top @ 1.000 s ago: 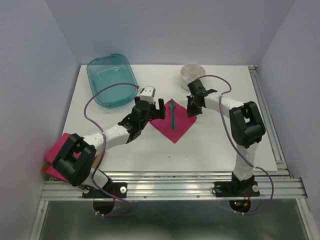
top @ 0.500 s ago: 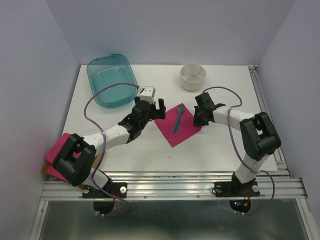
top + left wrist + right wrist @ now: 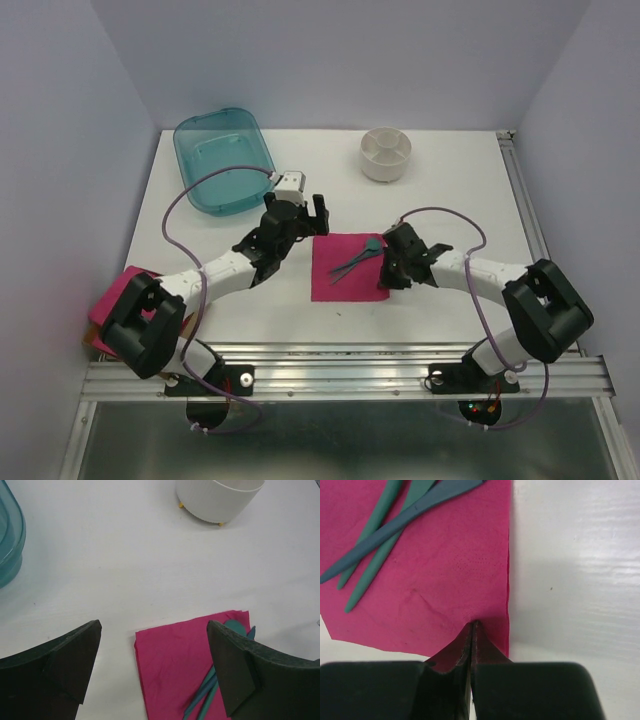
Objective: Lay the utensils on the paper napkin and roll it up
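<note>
three teal utensils (image 3: 358, 262) lie slantwise on the pink napkin (image 3: 335, 280), just left of the right gripper (image 3: 472, 625) clamped on its right edge; left gripper (image 3: 298, 212) gapes empty.

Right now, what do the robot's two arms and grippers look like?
Both the left arm and right arm have white links joined by bulky black joints. A thin purple cable loops along each. The left gripper and right gripper have flat black fingers.
</note>
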`<state>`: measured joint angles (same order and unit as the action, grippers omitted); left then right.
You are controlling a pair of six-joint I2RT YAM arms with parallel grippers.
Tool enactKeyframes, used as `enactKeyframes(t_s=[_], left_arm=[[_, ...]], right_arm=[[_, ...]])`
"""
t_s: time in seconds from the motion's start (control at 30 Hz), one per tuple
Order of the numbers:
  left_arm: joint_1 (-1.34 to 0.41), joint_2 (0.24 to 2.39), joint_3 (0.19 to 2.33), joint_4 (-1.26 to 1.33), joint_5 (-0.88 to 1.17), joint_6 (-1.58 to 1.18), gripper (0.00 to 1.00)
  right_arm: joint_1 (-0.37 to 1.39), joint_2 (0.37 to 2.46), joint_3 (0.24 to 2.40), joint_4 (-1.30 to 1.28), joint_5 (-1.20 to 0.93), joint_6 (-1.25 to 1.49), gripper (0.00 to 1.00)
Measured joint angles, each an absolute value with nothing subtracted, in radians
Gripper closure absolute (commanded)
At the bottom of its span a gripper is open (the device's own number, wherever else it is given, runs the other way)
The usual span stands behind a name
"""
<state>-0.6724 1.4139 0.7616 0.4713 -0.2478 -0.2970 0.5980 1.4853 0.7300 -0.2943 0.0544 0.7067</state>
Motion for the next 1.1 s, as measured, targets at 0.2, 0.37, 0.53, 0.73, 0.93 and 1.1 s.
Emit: enactKeyframes(t_s=[0.2, 0.37, 0.53, 0.73, 0.93, 1.1], left_arm=[[-0.672, 1.362, 0.762, 0.423, -0.283, -0.336, 0.01], [-0.672, 1.327, 0.762, 0.366, -0.287, -0.378, 0.01], [-0.672, 1.299, 0.762, 0.327, -0.262, -0.438, 0.02], [-0.627, 1.264, 0.735, 0.242, -0.223, -0.556, 0.08], [-0.434, 1.122, 0.628, 0.21, -0.13, -0.656, 0.08], [-0.395, 1.057, 0.606, 0.167, -0.07, -0.697, 0.08]], right_arm=[[0.617, 1.422, 0.728, -0.363, 0.073, 0.71, 0.83], [0.616, 1.384, 0.756, -0.403, 0.091, 0.678, 0.75], [0.616, 1.401, 0.82, -0.395, 0.036, 0.607, 0.67], [0.65, 1.439, 0.85, -0.335, -0.069, 0.493, 0.61], [0.8, 1.541, 0.929, -0.307, -0.105, 0.439, 0.59], [0.9, 1.618, 0.997, -0.274, -0.099, 0.422, 0.56]])
